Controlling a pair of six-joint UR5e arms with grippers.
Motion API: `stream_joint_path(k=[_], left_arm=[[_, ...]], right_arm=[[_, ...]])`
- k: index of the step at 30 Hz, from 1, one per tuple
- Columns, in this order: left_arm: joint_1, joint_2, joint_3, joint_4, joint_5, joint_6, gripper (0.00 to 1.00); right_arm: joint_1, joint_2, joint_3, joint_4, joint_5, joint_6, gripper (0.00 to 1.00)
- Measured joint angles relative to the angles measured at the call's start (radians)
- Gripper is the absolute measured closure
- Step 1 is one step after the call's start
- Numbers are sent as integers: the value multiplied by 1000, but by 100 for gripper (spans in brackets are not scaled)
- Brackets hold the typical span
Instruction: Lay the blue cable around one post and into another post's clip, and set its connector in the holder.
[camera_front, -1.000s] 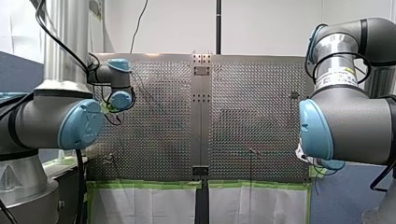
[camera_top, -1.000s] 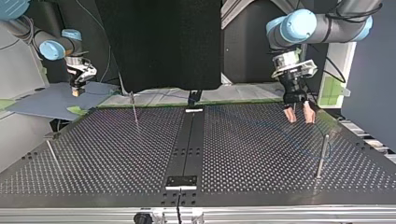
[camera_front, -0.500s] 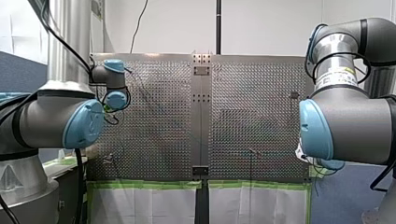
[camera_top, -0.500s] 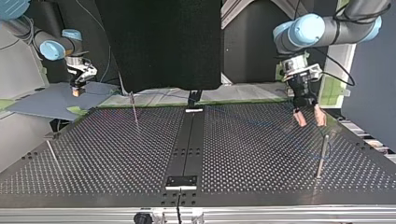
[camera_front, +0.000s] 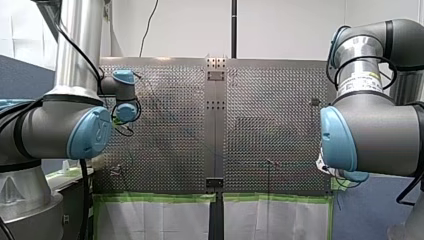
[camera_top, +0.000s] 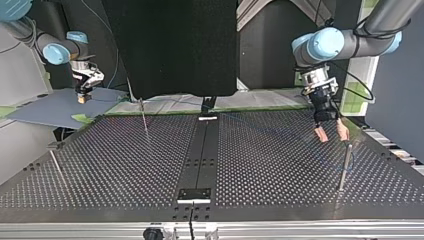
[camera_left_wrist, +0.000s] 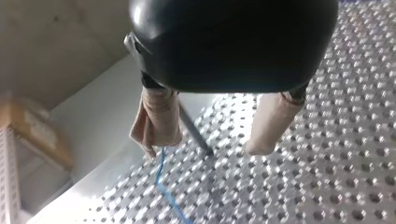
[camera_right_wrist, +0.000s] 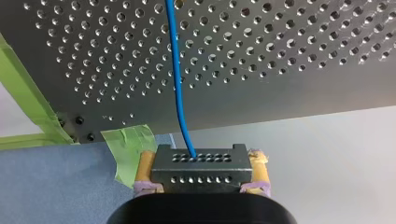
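Perforated table (camera_top: 125, 165), routing judged barely begun.
At the top view's 10 o'clock, off the table's edge, the connector (camera_right_wrist: 201, 168) is clamped between the pads of the right gripper (camera_right_wrist: 201, 158), and the cable (camera_right_wrist: 176, 70) is led from it across the holes. The left gripper (camera_left_wrist: 212, 149) is spread wide with nothing pinched, a post (camera_left_wrist: 194, 135) standing between its fingers and the cable just beside one. Wrapping, clipping and seating are all judged left to do.
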Motion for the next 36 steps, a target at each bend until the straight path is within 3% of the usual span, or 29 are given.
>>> stream_joint_path(k=[6, 18, 24, 28, 36], left_arm=[[4, -5, 42, -61, -65, -58, 0], [-3, -6, 161, -192, -186, -59, 0], [-4, -7, 200, -255, -189, -62, 0], [-5, -7, 217, -300, -168, -85, 0], [1, -33, 243, -348, -155, -97, 0]], right_arm=[[1, 0, 0, 1, 0, -1, 100], [2, 0, 0, 2, 0, 1, 100], [2, 0, 0, 2, 0, 2, 100], [2, 0, 0, 2, 0, 3, 100], [2, 0, 0, 0, 0, 3, 100]])
